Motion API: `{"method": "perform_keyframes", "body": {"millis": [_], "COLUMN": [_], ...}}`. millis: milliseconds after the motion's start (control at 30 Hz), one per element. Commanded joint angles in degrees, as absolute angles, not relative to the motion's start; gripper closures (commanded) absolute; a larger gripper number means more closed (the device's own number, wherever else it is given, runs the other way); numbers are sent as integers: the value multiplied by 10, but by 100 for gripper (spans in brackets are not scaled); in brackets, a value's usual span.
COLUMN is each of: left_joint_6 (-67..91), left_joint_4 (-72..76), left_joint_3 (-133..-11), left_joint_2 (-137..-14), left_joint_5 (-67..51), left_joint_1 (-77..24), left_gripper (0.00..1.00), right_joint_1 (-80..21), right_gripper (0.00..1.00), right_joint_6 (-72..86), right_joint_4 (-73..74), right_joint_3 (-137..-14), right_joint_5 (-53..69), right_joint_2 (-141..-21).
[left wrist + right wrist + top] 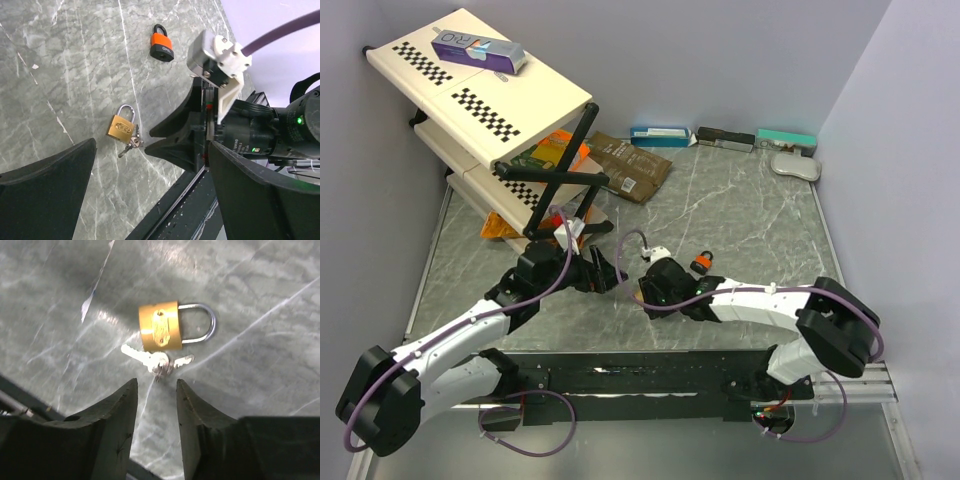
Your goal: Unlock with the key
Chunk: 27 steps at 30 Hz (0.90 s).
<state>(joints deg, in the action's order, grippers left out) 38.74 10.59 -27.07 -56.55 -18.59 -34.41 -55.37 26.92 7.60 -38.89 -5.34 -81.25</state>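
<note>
A brass padlock (160, 332) with a steel shackle lies flat on the grey marble table, with two silver keys on a ring (157, 362) beside its body. My right gripper (156, 390) is open and empty, its fingertips (127, 390) just short of the keys and either side of them. In the left wrist view the padlock (121, 127) and keys (131, 144) lie in front of the right gripper's fingers (167, 137). My left gripper (150, 200) is wide open and empty, facing them. From above, the grippers (610, 275) (638, 288) face each other mid-table and the right one hides most of the lock.
A small orange padlock (701, 263) lies just right of the right wrist; it also shows in the left wrist view (161, 44). A tilted checkered shelf rack (480, 90) with a box and bags stands back left. Flat boxes (660, 135) line the back wall. A black rail (640, 375) runs along the near edge.
</note>
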Motion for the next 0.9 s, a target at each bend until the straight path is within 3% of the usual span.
{"method": "perform_keyframes", "body": {"millis": [0, 233, 433, 600, 733, 867], "left_joint_6": [398, 395, 388, 389, 389, 388], "left_joint_4": [122, 123, 120, 122, 131, 157], "left_joint_3": [-266, -267, -262, -255, -251, -238], "left_joint_2": [-570, -570, -571, -567, -569, -573], "left_joint_5": [-191, -191, -192, -194, -202, -217], "left_joint_1": [-341, -341, -341, -341, -341, -341], "left_gripper": [1, 1, 1, 1, 1, 1], "right_joint_1": [-568, -587, -587, -586, -585, -576], "right_gripper": [55, 57, 64, 74, 91, 100], "right_joint_6": [263, 275, 300, 308, 314, 322], "right_joint_4": [88, 128, 162, 161, 154, 149], "right_joint_3": [-431, -469, -491, -490, -490, -483], "right_joint_5": [-98, -140, -141, -128, -114, -102], "right_joint_2": [-852, -893, -921, -931, -940, -926]}}
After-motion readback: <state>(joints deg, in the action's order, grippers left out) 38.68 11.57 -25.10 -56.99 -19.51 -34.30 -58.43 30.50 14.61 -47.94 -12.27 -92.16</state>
